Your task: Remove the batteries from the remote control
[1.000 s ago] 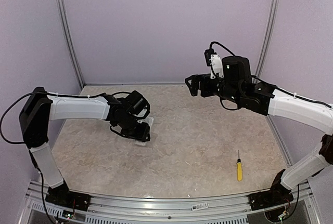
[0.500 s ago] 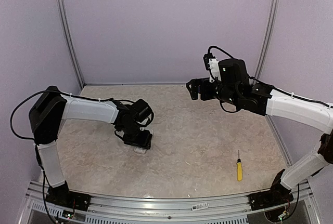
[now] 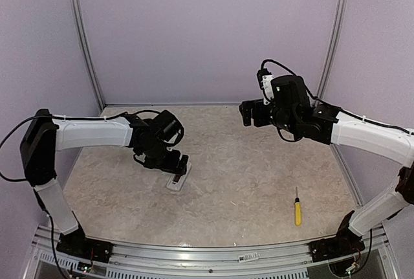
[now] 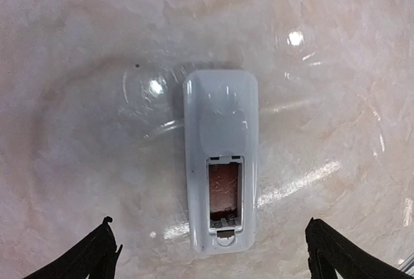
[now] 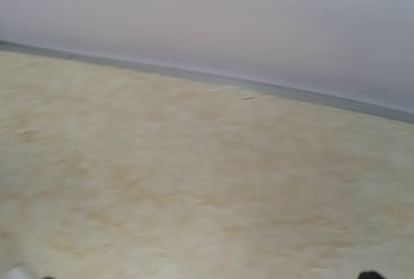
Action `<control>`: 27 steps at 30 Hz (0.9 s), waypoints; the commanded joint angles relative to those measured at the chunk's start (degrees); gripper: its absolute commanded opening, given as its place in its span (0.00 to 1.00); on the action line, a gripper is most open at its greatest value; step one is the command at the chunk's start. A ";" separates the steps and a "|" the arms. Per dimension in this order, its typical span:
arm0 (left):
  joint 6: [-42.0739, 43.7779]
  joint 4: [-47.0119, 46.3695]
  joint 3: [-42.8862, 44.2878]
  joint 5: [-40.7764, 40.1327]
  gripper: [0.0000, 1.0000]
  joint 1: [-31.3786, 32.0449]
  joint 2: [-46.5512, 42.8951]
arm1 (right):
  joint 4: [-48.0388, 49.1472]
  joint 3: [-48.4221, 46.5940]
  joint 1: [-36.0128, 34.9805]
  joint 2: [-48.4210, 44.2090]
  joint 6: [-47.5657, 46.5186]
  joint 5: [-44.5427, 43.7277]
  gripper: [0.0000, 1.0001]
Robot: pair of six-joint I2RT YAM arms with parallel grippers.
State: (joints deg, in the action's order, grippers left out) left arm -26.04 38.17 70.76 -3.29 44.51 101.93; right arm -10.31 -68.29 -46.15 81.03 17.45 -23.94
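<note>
The remote control (image 3: 176, 182) lies flat on the table, back up, left of centre. In the left wrist view the remote control (image 4: 220, 130) shows an uncovered battery compartment, a dark reddish recess (image 4: 224, 188) with small springs at its near end. No batteries show in it; the batteries are out of view. My left gripper (image 3: 173, 166) hovers just above the remote, open, its black fingertips (image 4: 103, 246) wide apart on either side and touching nothing. My right gripper (image 3: 250, 112) hangs high at the back right, open and empty.
A yellow-handled screwdriver (image 3: 297, 208) lies on the table at the front right. Purple walls with metal posts (image 3: 84, 39) close in the back and sides. The right wrist view shows only bare marbled tabletop (image 5: 194, 182) and the far wall.
My left gripper has opened and let go of the remote, which now lies flat on the table below it. The right arm has shifted slightly to the right.
</note>
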 commanded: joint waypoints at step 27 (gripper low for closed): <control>32.03 -88.66 -48.31 -29.83 0.93 -39.91 -21.73 | 47.75 44.46 37.88 -0.22 -16.16 5.21 1.00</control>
State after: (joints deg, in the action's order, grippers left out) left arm 4.45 -34.74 25.85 -38.74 6.96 78.24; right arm 25.28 -27.66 -11.00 77.49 1.56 -27.42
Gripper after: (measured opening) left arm 0.933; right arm 0.995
